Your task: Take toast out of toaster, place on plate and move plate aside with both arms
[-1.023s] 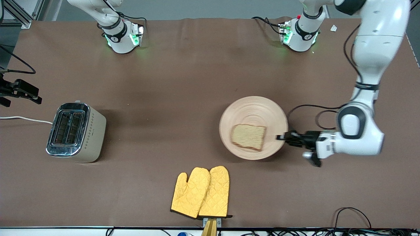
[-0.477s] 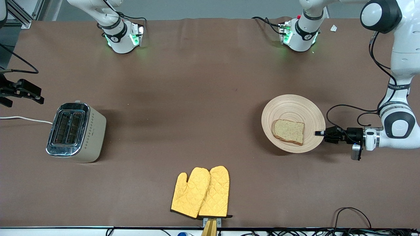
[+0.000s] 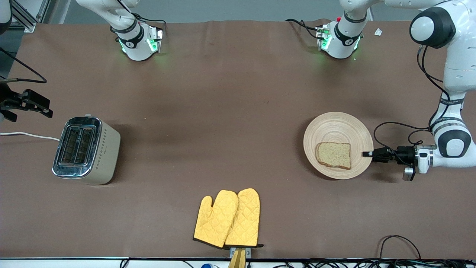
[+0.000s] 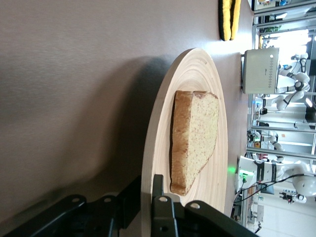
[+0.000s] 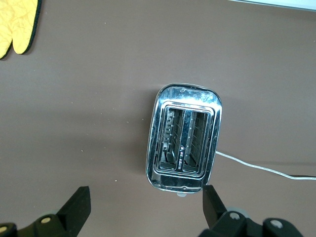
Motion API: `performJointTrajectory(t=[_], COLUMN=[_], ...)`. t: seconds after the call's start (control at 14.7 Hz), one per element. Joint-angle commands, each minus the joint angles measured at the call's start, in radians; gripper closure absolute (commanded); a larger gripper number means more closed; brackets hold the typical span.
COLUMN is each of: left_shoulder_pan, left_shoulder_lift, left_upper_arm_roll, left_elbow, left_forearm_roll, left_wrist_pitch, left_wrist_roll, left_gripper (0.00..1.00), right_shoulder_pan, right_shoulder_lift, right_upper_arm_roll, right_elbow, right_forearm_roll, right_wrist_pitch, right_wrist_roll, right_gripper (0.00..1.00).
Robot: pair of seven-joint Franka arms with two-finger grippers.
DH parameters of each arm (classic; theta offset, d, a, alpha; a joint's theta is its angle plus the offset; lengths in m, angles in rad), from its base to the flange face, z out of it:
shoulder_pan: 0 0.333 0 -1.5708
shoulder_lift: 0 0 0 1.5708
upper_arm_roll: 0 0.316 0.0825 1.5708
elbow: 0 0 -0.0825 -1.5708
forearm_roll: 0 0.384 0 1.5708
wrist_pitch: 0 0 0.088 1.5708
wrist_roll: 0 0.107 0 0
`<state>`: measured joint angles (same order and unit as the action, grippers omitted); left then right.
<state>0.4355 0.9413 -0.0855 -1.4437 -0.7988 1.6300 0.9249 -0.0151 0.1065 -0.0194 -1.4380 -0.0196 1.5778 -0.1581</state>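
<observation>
The round wooden plate (image 3: 336, 126) lies on the table toward the left arm's end. The toast (image 3: 334, 155) lies on the plate's nearer half. My left gripper (image 3: 367, 153) is shut on the plate's rim at the edge toward the left arm's end. In the left wrist view the plate (image 4: 163, 118) runs between the two fingers of the left gripper (image 4: 148, 195), and the toast (image 4: 195, 133) lies just past them. My right gripper (image 3: 28, 104) hangs open and empty above the table by the toaster; in the right wrist view the right gripper (image 5: 145, 207) is over the table beside the toaster.
A cream and chrome toaster (image 3: 86, 150) stands toward the right arm's end, its slots empty in the right wrist view (image 5: 185, 140). Its white cord (image 3: 26, 134) runs off the table edge. Two yellow oven mitts (image 3: 227, 218) lie near the front edge. Cables (image 3: 399, 242) lie at the front corner.
My left gripper has carried the plate with the toast across the table toward the left arm's end. The right gripper has shifted only slightly.
</observation>
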Motion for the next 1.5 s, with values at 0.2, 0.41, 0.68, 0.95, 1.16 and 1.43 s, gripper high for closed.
performJointTrajectory(t=[0.2,0.41,0.68,0.95,1.16,1.43], left_shoulder_pan=[0.008,-0.035,-0.173,-0.326,-0.397,-0.382], left_shoulder_lift=[-0.028,-0.134,-0.378,-0.606,-0.751,-0.974], left_upper_arm_roll=[-0.002,-0.033,-0.033,-0.046,-0.080,-0.103], left_elbow=[0.090,0.175,0.166,0.117,0.048,-0.252], left_forearm_roll=[0.092,0.358,0.593,0.702,0.774,0.783], left_wrist_pitch=[-0.036,-0.035,-0.038,-0.110,-0.133,0.106], left_wrist_roll=[-0.050,-0.217,-0.470,-0.748,-0.899,-0.887], left_gripper=[0.00,0.00,0.00,0.00,0.00,0.00], right_shoulder_pan=[-0.009,-0.008,-0.006,-0.002,0.009,0.033], right_shoulder_lift=[0.007,0.007,0.006,0.007,0.007,0.005], right_upper_arm_roll=[0.006,0.006,0.007,0.007,0.010,0.010], right_elbow=[0.013,0.013,0.013,0.013,0.014,0.018], right_forearm_roll=[-0.016,-0.016,-0.014,-0.010,-0.010,-0.013], right_wrist_pitch=[-0.013,-0.012,-0.012,-0.012,-0.010,-0.010], right_wrist_roll=[0.005,0.005,0.014,0.015,0.015,0.017], right_gripper=[0.00,0.00,0.00,0.00,0.00,0.00])
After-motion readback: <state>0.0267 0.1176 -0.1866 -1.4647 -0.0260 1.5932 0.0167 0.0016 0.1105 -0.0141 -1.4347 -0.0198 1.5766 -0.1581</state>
